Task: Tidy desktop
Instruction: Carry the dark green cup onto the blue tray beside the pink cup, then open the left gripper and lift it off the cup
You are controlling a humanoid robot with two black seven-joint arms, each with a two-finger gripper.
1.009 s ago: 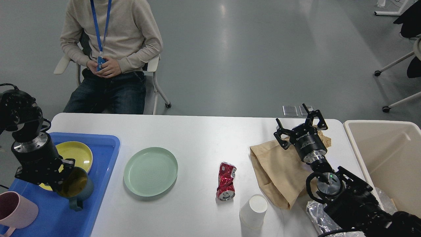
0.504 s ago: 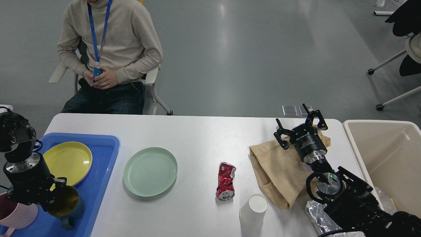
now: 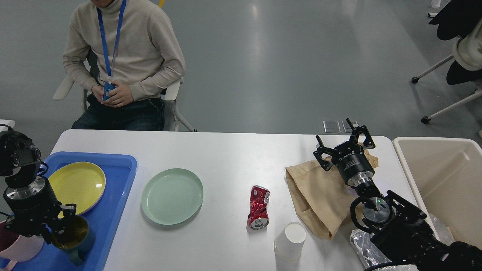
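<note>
The white desktop [image 3: 233, 158] holds a pale green plate [image 3: 172, 195], a crushed red can [image 3: 259, 207], a white paper cup [image 3: 290, 241] and a brown paper bag [image 3: 316, 195]. My left gripper [image 3: 56, 230] is shut on the rim of a teal mug [image 3: 81, 241] with a yellow inside, low over the front left of the blue tray [image 3: 113, 177]. My right gripper [image 3: 344, 141] is open and empty, above the far end of the paper bag.
A yellow plate [image 3: 79, 184] lies in the tray, and a pink mug [image 3: 15, 244] stands at its front left, next to the teal mug. A beige bin [image 3: 444, 177] stands at the right. Crumpled clear wrap [image 3: 361, 244] lies under my right arm. A seated person [image 3: 124, 56] is behind the table.
My left gripper has carried the teal mug left and toward the tray's front, off the yellow plate and next to the pink mug. The right arm has not moved.
</note>
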